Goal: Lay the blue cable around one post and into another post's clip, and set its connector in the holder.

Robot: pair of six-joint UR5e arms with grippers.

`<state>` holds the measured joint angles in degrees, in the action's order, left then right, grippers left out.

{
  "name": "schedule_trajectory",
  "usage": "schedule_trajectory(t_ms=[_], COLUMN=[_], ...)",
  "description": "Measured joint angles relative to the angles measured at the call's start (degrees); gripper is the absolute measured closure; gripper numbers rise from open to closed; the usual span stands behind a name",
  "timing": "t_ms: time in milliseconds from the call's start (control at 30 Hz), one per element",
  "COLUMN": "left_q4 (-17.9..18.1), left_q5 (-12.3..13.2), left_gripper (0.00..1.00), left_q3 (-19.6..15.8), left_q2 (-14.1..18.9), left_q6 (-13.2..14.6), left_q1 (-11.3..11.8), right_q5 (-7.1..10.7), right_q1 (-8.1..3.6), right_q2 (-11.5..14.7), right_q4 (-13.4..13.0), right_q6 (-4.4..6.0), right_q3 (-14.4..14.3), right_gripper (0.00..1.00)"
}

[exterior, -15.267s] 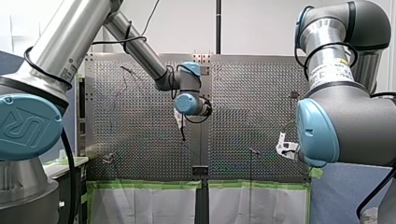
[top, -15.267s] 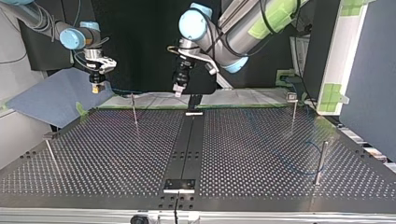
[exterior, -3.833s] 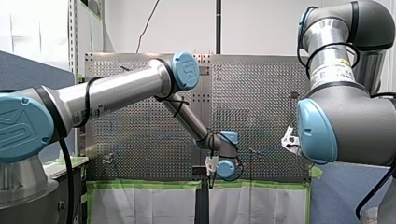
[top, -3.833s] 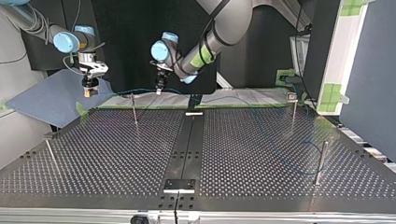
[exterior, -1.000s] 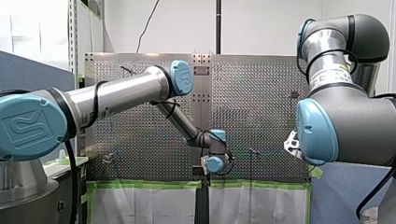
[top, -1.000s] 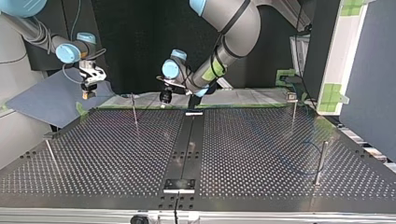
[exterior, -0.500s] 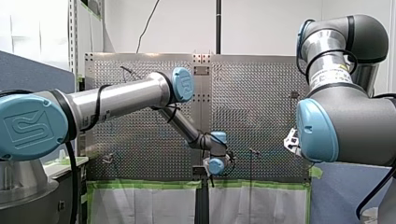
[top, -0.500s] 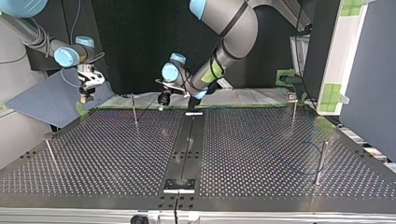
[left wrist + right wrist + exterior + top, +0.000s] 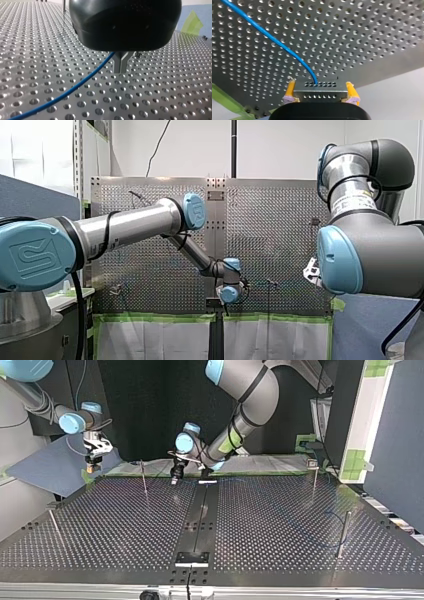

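While the perforated table (image 9: 280, 525) fills the top view, my left arm (image 9: 130, 222) crosses the front view from the left and bends down to the table's middle. My right arm (image 9: 370, 255) bulks at that view's right. A black strip (image 9: 200, 515) runs down the table's centre.

Four thin posts stand upright on the table in the top view:
- one (image 9: 144, 479) at the far edge, left of centre
- one (image 9: 314, 477) at the far right, with a small fitting on its top
- one (image 9: 343, 532) nearer, at the right
- one (image 9: 56, 527) nearer, at the left

The blue cable (image 9: 75, 86) runs just above the perforated surface and up into my left gripper (image 9: 121, 67). Its metal fingers are pressed together around the cable. In the top view this gripper hangs low over the far edge, between the strip and the nearest post.

My right gripper (image 9: 320, 86) hangs past the table's far left corner in the top view. Its yellow pads clamp the two ends of the metal connector (image 9: 320, 91), and the cable leaves the connector's middle, slanting away over the holes.
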<state>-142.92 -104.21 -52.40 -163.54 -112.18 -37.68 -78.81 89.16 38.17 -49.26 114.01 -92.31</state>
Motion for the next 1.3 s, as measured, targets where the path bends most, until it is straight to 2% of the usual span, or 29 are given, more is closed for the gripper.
schedule_trajectory(t_ms=[167, 500, 800, 833, 867, 933, 967, 1000, 1033, 1067, 1100, 1133, 1300], left_q4=[0.0, 0.0, -0.9, -1.1, -1.4, -1.9, -2.4, -2.7, -3.1, -3.5, -3.8, -4.1, -4.8], left_q5=[0.5, 0.9, 1.2, 1.3, 1.4, 1.4, 1.5, 1.5, 1.5, 1.5, 1.5, 1.5, 2.9], left_gripper=[1.0, 1.0, 1.0, 0.94, 0.94, 0.73, 0.73, 0.5, 0.35, 0.35, 0.14, 0.01, 0.01], left_q3=[0.1, 0.3, 0.8, 0.8, 0.7, 0.6, 0.5, 0.4, 0.3, 0.1, 0.0, -0.2, -1.7], left_q2=[0.0, 0.0, 0.0, 0.0, 0.0, 0.0, 0.0, 0.0, 0.0, 0.0, 0.0, 0.1, 0.2], left_q6=[-0.1, -0.1, 0.3, 0.5, 1.0, 1.9, 2.5, 2.9, 3.3, 3.6, 3.8, 3.9, 4.2], left_q1=[0.6, 1.1, 1.5, 1.5, 1.5, 1.4, 1.3, 1.2, 1.2, 1.1, 1.1, 1.1, 1.1], right_q5=[1.25, 1.42, 1.56, 1.58, 1.6, 1.61, 1.62, 1.62, 1.62, 1.62, 1.62, 1.62, 1.63], right_q1=[0.44, 0.94, 1.1, 1.11, 1.12, 1.13, 1.16, 1.19, 1.23, 1.26, 1.28, 1.29, 1.44], right_q2=[-1.8, -2.5, -2.6, -2.6, -2.6, -2.6, -2.6, -2.6, -2.6, -2.6, -2.6, -2.6, -2.6], right_q4=[0.6, 2.2, 2.5, 2.6, 2.7, 3.0, 3.3, 3.6, 3.8, 4.1, 4.3, 4.5, 5.1], right_q6=[-0.42, -0.74, -1.12, -1.13, -1.13, -1.14, -1.14, -1.14, -1.14, -1.14, -1.14, -1.15, -1.14], right_q3=[1.9, 6.6, 7.7, 7.7, 7.7, 7.7, 7.7, 7.7, 7.7, 7.7, 7.7, 7.7, 7.7], right_gripper=[1.0, 1.0, 1.0, 1.0, 1.0, 1.0, 1.0, 1.0, 1.0, 1.0, 1.0, 1.0, 1.0])
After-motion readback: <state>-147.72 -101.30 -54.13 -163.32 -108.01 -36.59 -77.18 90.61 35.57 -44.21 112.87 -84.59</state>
